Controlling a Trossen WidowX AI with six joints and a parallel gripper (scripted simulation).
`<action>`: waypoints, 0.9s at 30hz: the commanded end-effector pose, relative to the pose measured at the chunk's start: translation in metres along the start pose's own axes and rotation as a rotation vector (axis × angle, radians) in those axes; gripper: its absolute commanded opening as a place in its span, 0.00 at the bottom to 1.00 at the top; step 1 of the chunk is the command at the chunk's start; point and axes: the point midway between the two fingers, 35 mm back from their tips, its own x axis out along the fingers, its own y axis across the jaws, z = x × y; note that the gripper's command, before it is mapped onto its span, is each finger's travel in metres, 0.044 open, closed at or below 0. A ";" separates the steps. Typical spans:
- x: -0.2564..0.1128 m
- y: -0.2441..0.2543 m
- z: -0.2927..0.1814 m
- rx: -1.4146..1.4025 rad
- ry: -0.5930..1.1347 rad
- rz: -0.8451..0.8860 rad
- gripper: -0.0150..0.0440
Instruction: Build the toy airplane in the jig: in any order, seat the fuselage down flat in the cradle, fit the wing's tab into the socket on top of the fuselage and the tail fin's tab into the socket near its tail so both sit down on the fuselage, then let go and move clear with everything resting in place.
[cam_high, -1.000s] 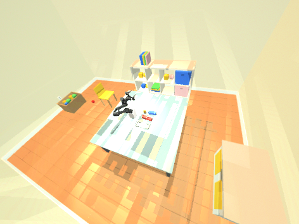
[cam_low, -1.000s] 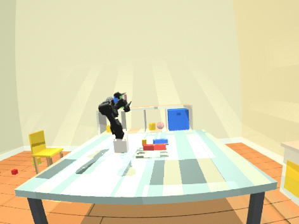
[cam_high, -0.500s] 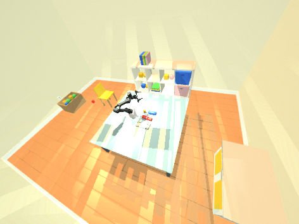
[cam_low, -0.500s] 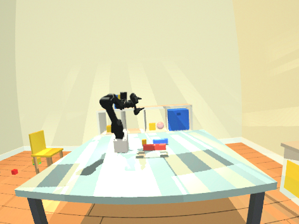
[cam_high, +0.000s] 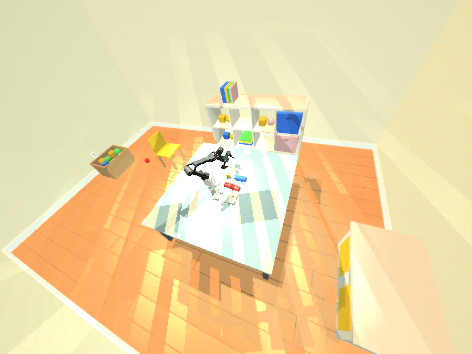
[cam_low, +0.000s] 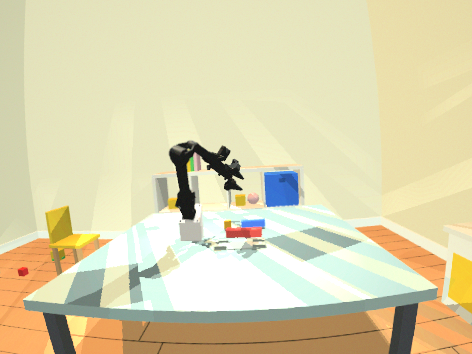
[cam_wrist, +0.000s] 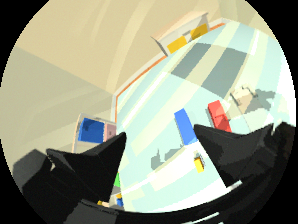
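The red fuselage (cam_high: 232, 186) (cam_low: 243, 232) (cam_wrist: 219, 116) lies on the table beside the pale jig (cam_low: 259, 244) (cam_wrist: 245, 98), apart from its cradle in the wrist view. The blue wing (cam_high: 240, 178) (cam_low: 253, 223) (cam_wrist: 184, 126) lies flat on the table behind the fuselage. The small yellow tail fin (cam_high: 228, 176) (cam_low: 227, 224) (cam_wrist: 199, 164) lies near one end of the wing. My gripper (cam_high: 229, 163) (cam_low: 242, 183) (cam_wrist: 160, 132) is open and empty, raised well above the table and behind the parts. Fine details of the jig and the sockets are too small to tell.
The parts and the arm's white base (cam_low: 191, 231) stand on the pale table (cam_high: 240, 240) (cam_low: 225, 295). A cube shelf (cam_high: 256, 101) stands beyond the table's back edge. A yellow chair (cam_high: 167, 148) (cam_low: 75, 241) stands on the floor at the left.
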 end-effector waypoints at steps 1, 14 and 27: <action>0.039 -0.065 0.001 -0.116 0.274 -0.287 1.00; 0.049 -0.155 -0.001 -0.201 0.699 -0.550 1.00; 0.076 -0.178 -0.024 -0.202 0.698 -0.551 1.00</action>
